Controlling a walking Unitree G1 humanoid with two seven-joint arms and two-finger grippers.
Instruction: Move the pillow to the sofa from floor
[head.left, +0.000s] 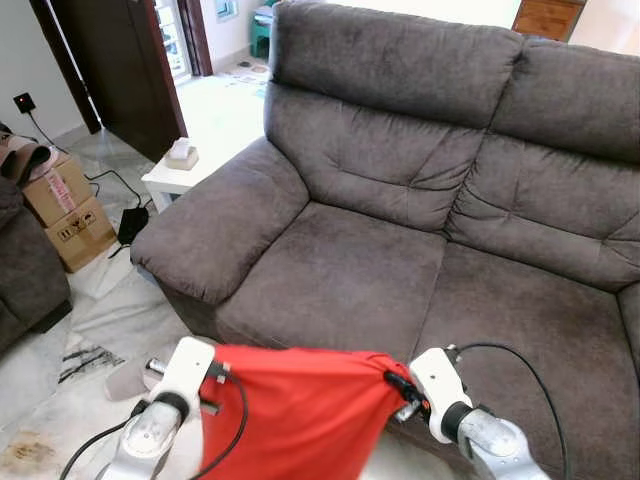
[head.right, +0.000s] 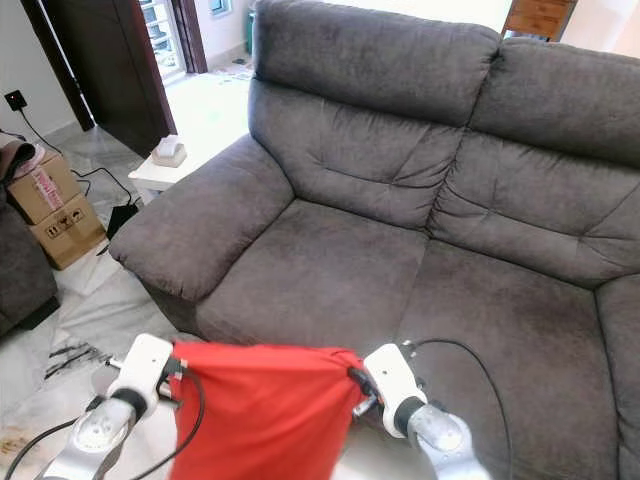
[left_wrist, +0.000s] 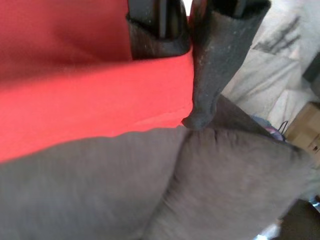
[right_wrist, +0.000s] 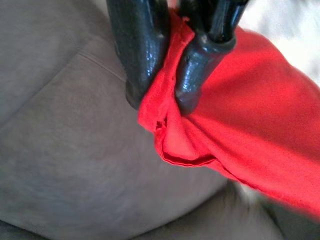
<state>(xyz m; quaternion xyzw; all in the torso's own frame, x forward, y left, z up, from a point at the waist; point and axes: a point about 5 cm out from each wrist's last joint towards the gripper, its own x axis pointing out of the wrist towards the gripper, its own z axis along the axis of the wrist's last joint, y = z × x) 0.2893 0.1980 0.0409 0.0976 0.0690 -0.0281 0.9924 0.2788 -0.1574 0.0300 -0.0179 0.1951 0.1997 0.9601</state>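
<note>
Nearest to me hangs the red pillow (head.left: 290, 415), stretched between my two grippers and lifted off the floor, just in front of the sofa's front edge; my left gripper (head.left: 212, 385) has its fingers (left_wrist: 212, 60) closed down on one top corner of the red cloth, and my right gripper (right_wrist: 167, 102) is pinched tight on the other corner, the fabric bunched between its fingers (right_wrist: 197, 75); so I judge the carry is in hand, with the placing not yet done; the grey sofa (head.left: 400, 230) stands right ahead, its seat cushions bare, and the next move calls for bringing both arms forward and up together so the pillow clears the seat edge, then lowering it onto the cushion before I let go; letting one corner go early could swing it back toward the floor; the pillow's lower part is cut off by the frame, so I cannot tell how far it hangs above the tiles; off to my left stand a small white table (head.left: 185, 178) and cardboard boxes (head.left: 65, 210).
</note>
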